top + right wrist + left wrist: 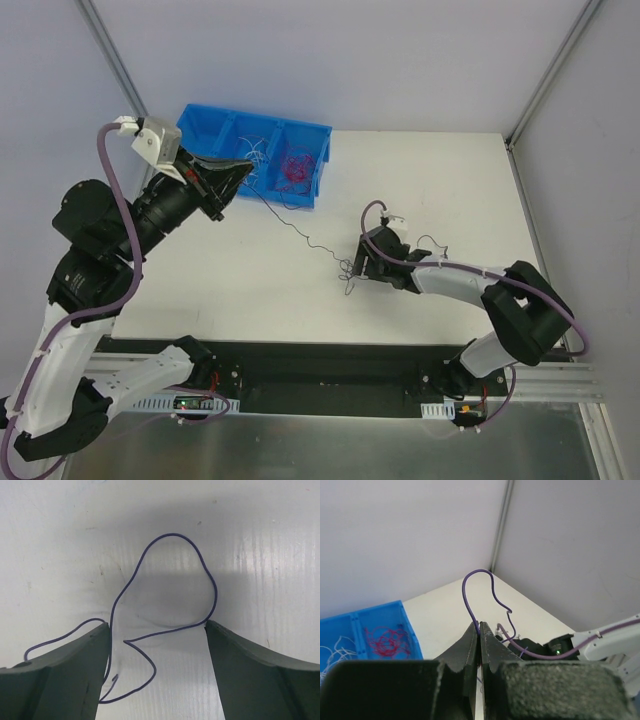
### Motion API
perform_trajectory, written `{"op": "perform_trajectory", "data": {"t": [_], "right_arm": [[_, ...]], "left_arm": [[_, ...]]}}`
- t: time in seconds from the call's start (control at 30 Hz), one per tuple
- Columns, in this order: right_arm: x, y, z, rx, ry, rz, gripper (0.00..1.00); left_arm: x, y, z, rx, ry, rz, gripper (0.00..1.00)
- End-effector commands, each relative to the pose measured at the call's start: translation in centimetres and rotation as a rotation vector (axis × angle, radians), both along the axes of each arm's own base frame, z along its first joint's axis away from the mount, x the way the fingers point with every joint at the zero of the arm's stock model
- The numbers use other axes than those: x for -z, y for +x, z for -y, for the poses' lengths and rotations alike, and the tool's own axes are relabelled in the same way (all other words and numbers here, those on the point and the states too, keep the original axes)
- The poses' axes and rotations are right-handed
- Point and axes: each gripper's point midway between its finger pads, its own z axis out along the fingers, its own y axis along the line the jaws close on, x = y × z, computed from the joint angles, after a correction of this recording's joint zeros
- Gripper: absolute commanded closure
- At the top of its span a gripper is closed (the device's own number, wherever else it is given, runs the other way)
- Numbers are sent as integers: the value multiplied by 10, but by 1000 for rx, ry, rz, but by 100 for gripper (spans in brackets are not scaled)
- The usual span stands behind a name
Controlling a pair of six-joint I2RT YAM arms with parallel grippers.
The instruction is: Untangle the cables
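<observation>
- The bench (pixel 450 180) carries everything. The work sits between its far left corner and its middle.
- The blue bin (pixel 210 122) stands at the far left corner, and I read it as the sorting place. White wires (pixel 255 155) lie in its middle compartment and red wires (pixel 298 165) in the compartment nearest the bench's middle.
- My left gripper (pixel 480 635) hangs raised beside the bin's near edge, clenched partway along a dark purple wire (pixel 172 535). I judge it is held high so the strand draws out clear of the other cables.
- My right gripper (pixel 157 630) is down at the bench's middle, released, with jaws wide apart and holding nothing. A separate curly dark wire lies flat on the bench between its fingers (pixel 65 680), one bend just meeting a finger's inner edge.
- The purple wire slants from the left grip across the bench toward that separate wire. A few more thin strands seem to sit there, too fine for me to sort out.
</observation>
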Motion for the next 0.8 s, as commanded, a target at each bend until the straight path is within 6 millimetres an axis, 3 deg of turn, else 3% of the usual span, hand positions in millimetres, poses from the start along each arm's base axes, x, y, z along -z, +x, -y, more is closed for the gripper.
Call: {"op": "perform_trajectory", "data": {"t": [0.0, 0.3, 0.4, 0.5, 0.63, 0.7, 0.77], "right_arm": [[0, -4, 8, 37, 29, 1, 20], [-5, -2, 28, 137, 86, 42, 13], [-3, -3, 41, 193, 94, 45, 13], [-1, -3, 59, 291, 117, 56, 13], [-12, 4, 77, 353, 201, 135, 13], [-27, 9, 70, 281, 208, 197, 13], [-47, 15, 48, 141, 210, 263, 13]], "left_arm": [[-35, 0, -25, -114, 18, 98, 100], [-110, -15, -74, -296, -16, 304, 100], [-123, -20, -88, -343, -40, 333, 100], [-102, -12, -79, -327, -35, 303, 100], [-83, -6, -93, -409, -4, 291, 100], [-63, 0, -81, -370, -6, 249, 100], [-25, 12, -53, -280, 41, 176, 100]]}}
